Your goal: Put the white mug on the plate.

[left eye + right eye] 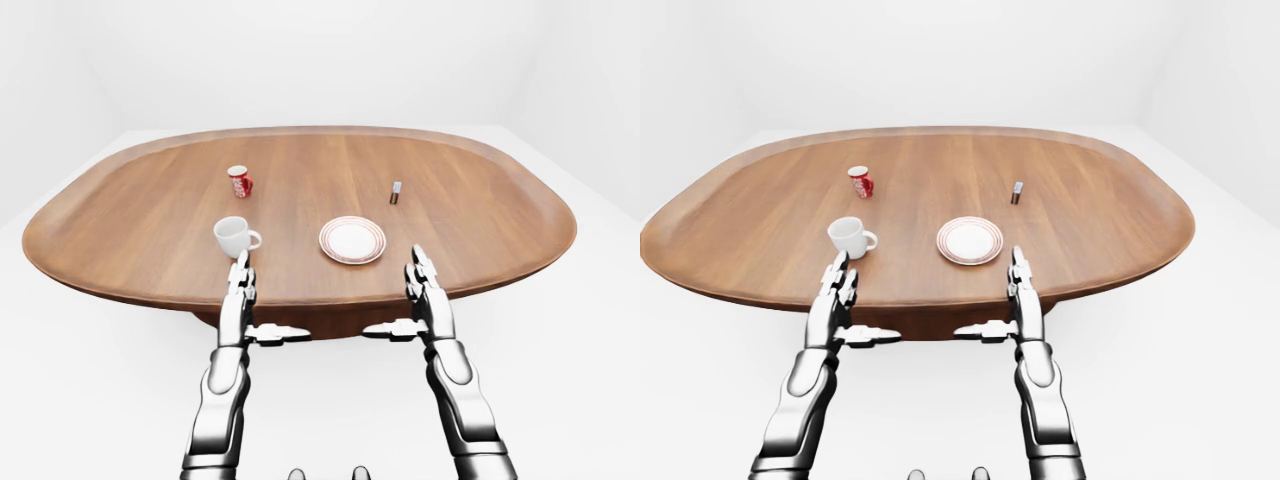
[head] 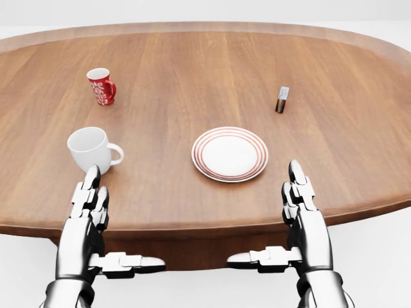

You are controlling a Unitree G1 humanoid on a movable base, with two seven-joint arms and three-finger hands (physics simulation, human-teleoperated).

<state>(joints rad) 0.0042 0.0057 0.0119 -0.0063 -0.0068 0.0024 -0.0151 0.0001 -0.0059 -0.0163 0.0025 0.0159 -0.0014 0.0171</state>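
In the left-eye view, the oval wooden table (image 1: 140, 230) fills the middle of the picture, and both metal arms rise from the bottom edge toward its near rim. The left hand (image 1: 238, 290) is wide, with straight fingers pointing up and the thumb stretched sideways toward the other hand; it holds nothing. The white mug (image 1: 233, 236) stands upright just above the fingertips of this hand, with its handle turned to the view's right. The right hand (image 1: 424, 292) is wide in the same way and empty. The plate (image 1: 352, 240), white with red rings, lies above and to the left of the right hand, between the two hands. A red mug with white pattern (image 1: 239, 181) stands higher in the view, well above the left hand. A small dark bottle with a pale cap (image 1: 396, 192) stands above the right hand, well apart from it. In the head view, the left hand's fingertips (image 2: 92, 175) reach the lower side of the white mug; I cannot tell if they touch it. The mug and the plate are apart, with bare wood between them. The right hand lies over the table's rim, below and to the right of the plate. The right-eye view shows nearly the same arrangement, only shifted to the left.
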